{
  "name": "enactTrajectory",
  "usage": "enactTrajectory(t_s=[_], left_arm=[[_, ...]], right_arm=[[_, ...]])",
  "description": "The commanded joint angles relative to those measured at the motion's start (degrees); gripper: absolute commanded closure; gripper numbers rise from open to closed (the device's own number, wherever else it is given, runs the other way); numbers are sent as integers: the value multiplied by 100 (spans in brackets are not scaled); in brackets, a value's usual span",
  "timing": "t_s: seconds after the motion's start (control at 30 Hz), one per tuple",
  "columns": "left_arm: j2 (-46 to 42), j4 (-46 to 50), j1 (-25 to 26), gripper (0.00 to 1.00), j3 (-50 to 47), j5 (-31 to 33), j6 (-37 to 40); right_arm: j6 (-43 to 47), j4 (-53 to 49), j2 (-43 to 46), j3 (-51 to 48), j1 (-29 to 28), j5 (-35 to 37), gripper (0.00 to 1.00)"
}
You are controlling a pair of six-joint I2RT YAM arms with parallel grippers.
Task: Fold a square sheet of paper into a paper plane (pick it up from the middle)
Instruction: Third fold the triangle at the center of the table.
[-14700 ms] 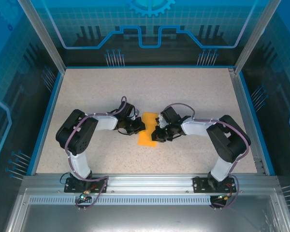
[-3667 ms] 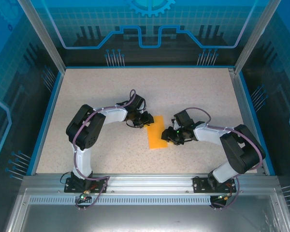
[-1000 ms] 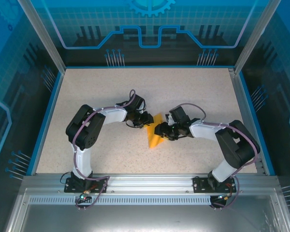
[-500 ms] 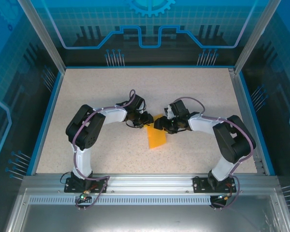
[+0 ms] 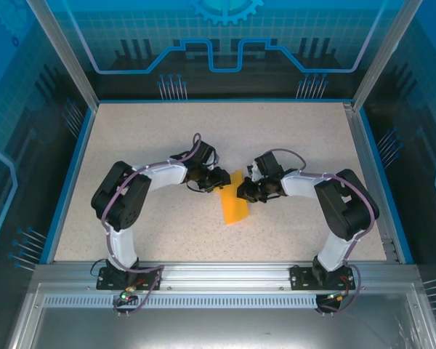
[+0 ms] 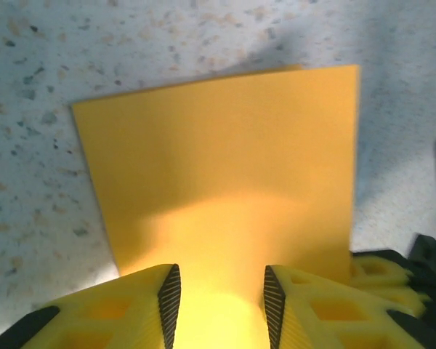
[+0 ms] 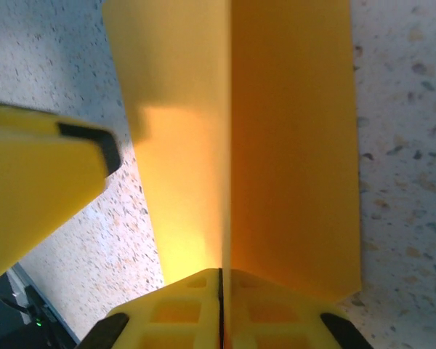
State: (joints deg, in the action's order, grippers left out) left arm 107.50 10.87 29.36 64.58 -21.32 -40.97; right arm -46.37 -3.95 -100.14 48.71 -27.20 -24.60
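Note:
The square sheet of paper [image 5: 234, 206] is bright orange and lies folded into a narrow strip at the table's middle. My right gripper [image 5: 244, 191] is at its far end. In the right wrist view my right gripper [image 7: 220, 273] is shut on the sheet of paper [image 7: 291, 145], pinching a layer that stands up on edge along the centre line. My left gripper [image 5: 219, 182] sits at the strip's far left corner. In the left wrist view my left gripper [image 6: 221, 280] is open, and the sheet of paper [image 6: 218, 145] spreads flat under and between its fingers [image 6: 168, 294].
The speckled table [image 5: 167, 138] is ringed by a blue rim [image 5: 71, 174] and transparent walls. A finger of the other gripper [image 7: 43, 182] reaches in close at the left of the right wrist view.
The right gripper has shifted slightly toward the back of the table with the paper's far end in it. The left arm's elbow has swung outward to the left.

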Motion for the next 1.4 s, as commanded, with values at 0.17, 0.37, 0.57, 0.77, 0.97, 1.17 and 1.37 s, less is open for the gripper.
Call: enactTrajectory(t_s=[0.17,0.37,0.57,0.77,0.97,1.17,1.37], left_arm=[[-1394,56,-19,54,-890,434,429],[-2096,-94,147,50,-1460,481,796],[-2455,248,819,44,-1542,929,1411],[-2246,886,2180,42,-1219,2222,2054],[-1924,1033,3167,41,-970,3661,2354],[-1635,979,3623,38,-844,4136,2761],[-1082,945,3884,37,-551,4468,2940]], right_arm=[[-1534,1061,300,-711,-77,343,96],[-2312,1356,400,-934,-287,678,94],[-1827,769,522,-732,-266,741,79],[-1255,194,779,-519,-150,516,70],[-1169,433,648,-480,-40,-18,74],[-1151,368,514,-376,4,-97,75],[-1166,357,486,-349,20,-115,75]])
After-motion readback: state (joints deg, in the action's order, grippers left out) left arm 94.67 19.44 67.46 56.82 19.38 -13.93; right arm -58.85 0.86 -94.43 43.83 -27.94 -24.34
